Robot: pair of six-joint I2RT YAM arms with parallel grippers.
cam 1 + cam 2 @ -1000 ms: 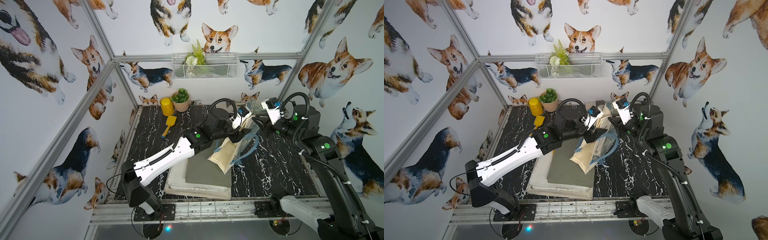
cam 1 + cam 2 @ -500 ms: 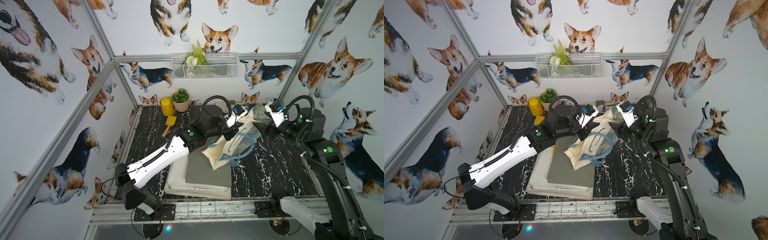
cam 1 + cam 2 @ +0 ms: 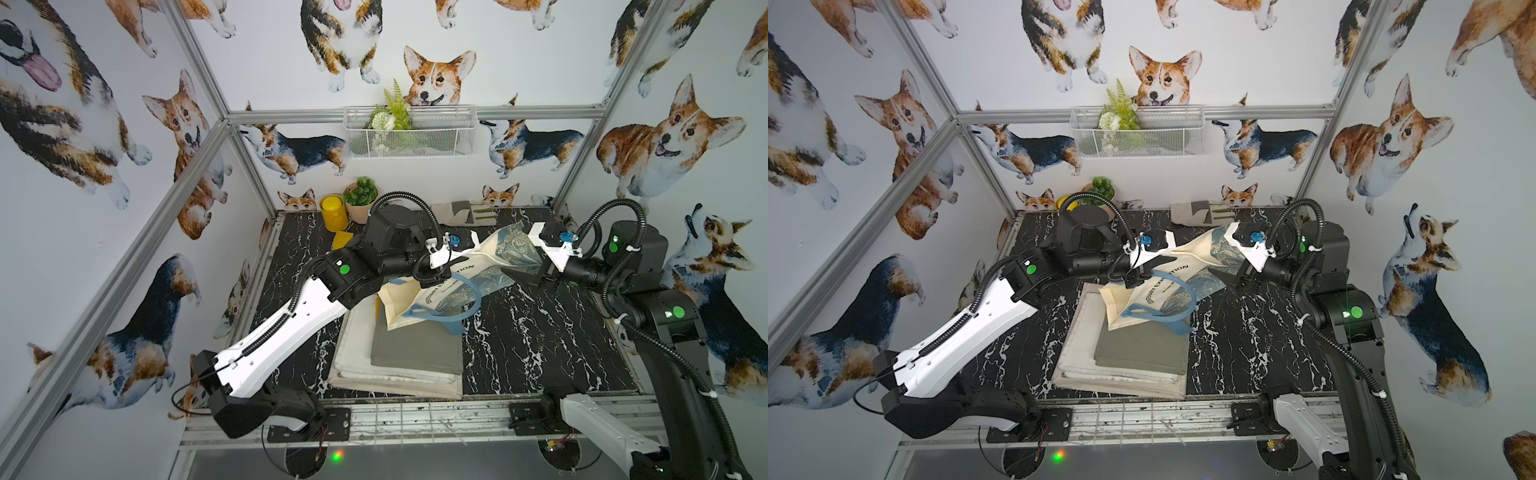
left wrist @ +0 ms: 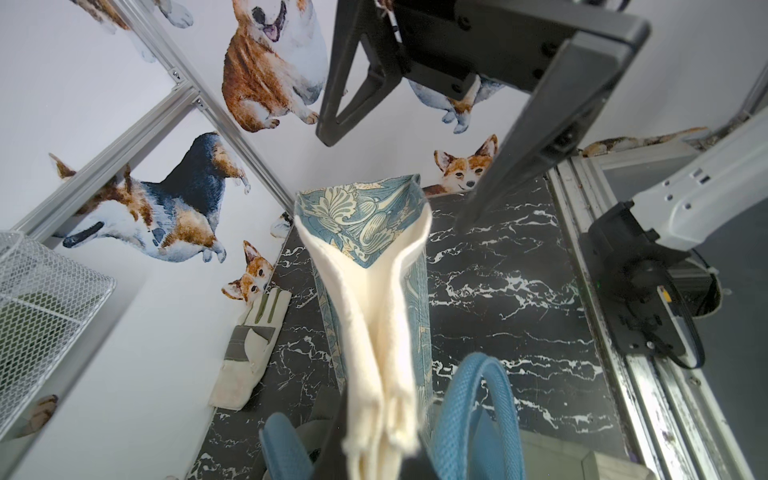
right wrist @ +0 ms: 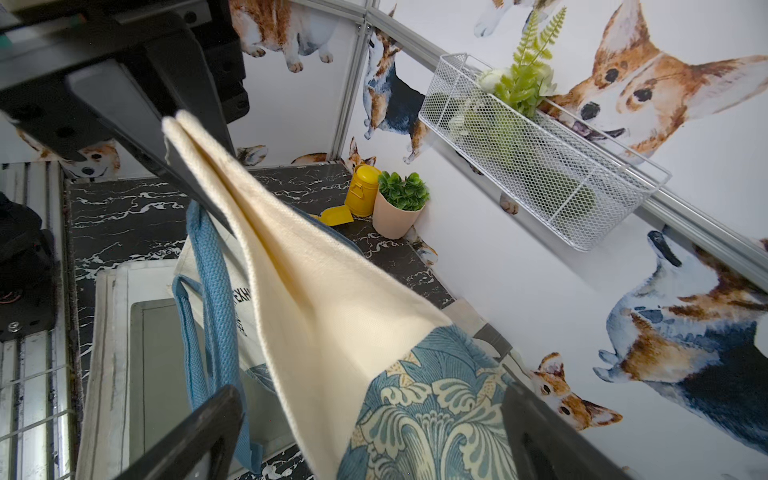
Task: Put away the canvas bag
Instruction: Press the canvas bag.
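Your left fingers (image 5: 124,124) pinch the canvas bag's (image 3: 490,262) cream end, and its long axis runs toward the desk's (image 3: 540,332) back right corner. There your right fingers (image 5: 195,428) straddle it, open.

out of sight
canvas bag (image 3: 486,254) lettering partly lost in folds; left arm (image 3: 299,316) covers most of the yellow scoop (image 3: 343,240); bag's near edge blurred in left wrist view.
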